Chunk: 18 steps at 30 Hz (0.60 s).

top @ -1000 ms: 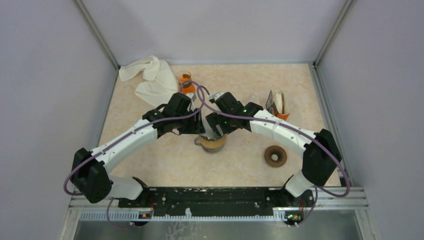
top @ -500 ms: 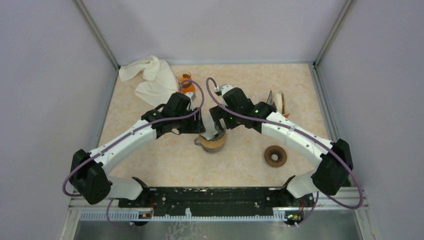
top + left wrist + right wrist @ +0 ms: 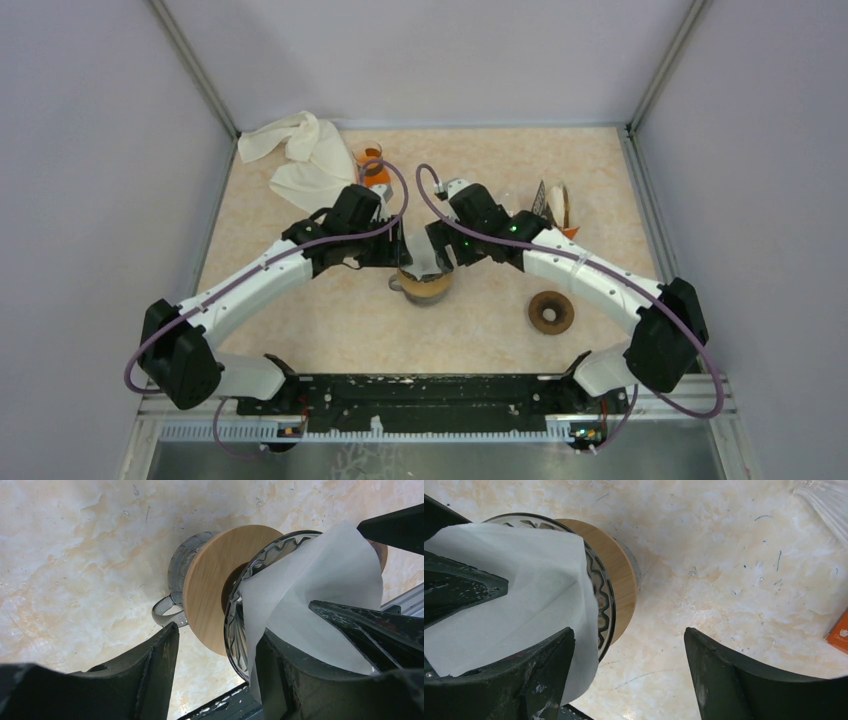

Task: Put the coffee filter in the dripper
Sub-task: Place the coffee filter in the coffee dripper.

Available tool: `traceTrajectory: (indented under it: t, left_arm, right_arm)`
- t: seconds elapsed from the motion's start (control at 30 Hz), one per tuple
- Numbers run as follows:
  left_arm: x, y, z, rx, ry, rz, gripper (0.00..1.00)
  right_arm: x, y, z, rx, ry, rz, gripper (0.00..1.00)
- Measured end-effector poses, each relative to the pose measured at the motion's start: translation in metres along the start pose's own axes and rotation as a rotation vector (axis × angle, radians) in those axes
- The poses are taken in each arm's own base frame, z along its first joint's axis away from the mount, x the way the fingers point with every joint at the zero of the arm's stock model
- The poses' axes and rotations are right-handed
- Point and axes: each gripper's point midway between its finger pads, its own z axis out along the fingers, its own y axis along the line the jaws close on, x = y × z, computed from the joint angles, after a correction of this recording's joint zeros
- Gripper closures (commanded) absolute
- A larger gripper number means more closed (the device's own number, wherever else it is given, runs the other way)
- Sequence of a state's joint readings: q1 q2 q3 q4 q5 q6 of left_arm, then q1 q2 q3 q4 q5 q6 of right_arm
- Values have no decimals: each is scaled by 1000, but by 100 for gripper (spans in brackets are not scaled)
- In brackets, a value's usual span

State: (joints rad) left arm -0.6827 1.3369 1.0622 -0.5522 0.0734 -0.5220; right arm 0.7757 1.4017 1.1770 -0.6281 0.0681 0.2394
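Open room: the table [image 3: 480, 170] is walled on the left, right and far sides. A crumpled cloth [image 3: 300, 155] lies in the far left corner, with a small orange cup [image 3: 371, 160] just beside it. A packet stand [image 3: 553, 207] sits far right, and a brown ring [image 3: 551, 312] lies near right, well apart from the centre. The near left of the table is bare.

Task items: the dripper [image 3: 210, 575] stands mid-table on its wooden collar, handle to the left. The coffee filter [image 3: 315, 590] sits in its glass cone, with the upper part protruding above the rim.

Tools: the left gripper [image 3: 217, 635] has its jaws partly apart and straddles the dripper rim. One finger lies against the filter and the other is clear, so nothing is clamped. The right gripper [image 3: 629, 632] is spread wide. One finger touches the filter and the other hangs over bare table.
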Motion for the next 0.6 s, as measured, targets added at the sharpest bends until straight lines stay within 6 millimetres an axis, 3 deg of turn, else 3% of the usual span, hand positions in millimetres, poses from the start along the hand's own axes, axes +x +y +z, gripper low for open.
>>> traceTrajectory:
  t: [0.2, 0.6]
  left_arm:
    - [1, -1, 3, 9, 2, 0, 39]
    - [8, 2, 9, 9, 15, -5, 39]
  right_arm:
    - [11, -1, 6, -4, 20, -1, 20]
    - [3, 2, 8, -14, -12, -4, 20]
